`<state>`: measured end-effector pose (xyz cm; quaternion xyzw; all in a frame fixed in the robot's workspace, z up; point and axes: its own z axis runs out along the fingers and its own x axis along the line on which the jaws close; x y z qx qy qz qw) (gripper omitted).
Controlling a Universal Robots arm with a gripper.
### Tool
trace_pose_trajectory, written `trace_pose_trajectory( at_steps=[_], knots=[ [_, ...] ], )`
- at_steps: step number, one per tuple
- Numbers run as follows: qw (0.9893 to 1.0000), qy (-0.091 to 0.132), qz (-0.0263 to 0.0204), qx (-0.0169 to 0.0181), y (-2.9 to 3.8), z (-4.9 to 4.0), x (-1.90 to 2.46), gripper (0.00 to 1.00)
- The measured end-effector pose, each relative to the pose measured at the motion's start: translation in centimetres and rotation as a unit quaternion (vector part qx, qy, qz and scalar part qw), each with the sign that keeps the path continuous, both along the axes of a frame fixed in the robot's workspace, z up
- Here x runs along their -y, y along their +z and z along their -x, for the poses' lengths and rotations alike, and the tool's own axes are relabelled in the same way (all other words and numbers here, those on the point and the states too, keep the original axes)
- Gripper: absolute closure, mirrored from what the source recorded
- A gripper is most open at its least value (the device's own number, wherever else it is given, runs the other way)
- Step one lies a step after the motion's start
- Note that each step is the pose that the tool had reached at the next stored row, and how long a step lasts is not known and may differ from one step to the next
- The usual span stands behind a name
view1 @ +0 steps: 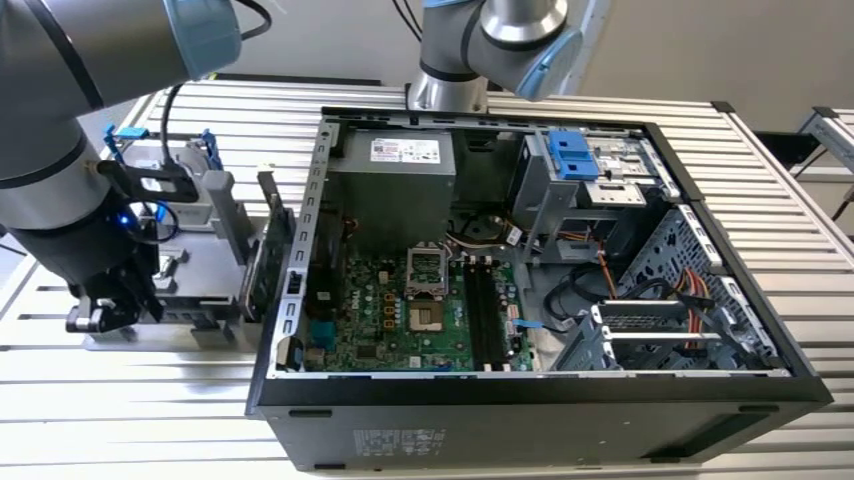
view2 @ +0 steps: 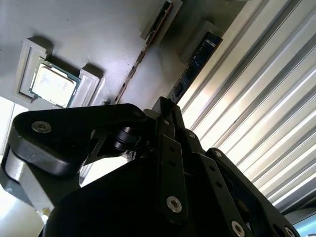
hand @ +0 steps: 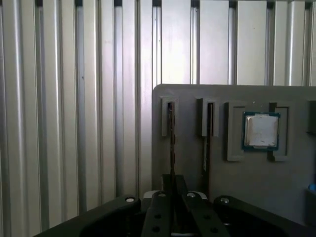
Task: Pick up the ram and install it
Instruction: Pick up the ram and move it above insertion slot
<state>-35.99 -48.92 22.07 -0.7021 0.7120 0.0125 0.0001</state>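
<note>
The arm (view1: 54, 130) bends down near the table's (view1: 787, 230) edge on the exterior view's left, wrist upright, with the black gripper (view1: 94, 318) pointing straight down.

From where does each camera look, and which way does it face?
Exterior view: high up, looking down into the open computer case; arm at the exterior view's left.
First wrist view: on the wrist, facing the grey holder; gripper in foreground.
Second wrist view: behind the gripper, oblique to the holder.
Both wrist views share the processor chip.

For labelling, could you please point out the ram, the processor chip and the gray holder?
ram (view2: 199, 59), second wrist view, blue edge.
processor chip (hand: 260, 131), first wrist view, metal lid.
gray holder (hand: 197, 94), first wrist view, bare surface.
</note>
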Motion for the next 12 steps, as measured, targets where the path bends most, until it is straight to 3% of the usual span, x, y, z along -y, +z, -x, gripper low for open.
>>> trace_pose_trajectory(
  at_steps=[12],
  knots=[
    [1.0, 0.0, -0.0001, 0.0, 1.03, 0.0, 0.0, 1.0]
  ],
)
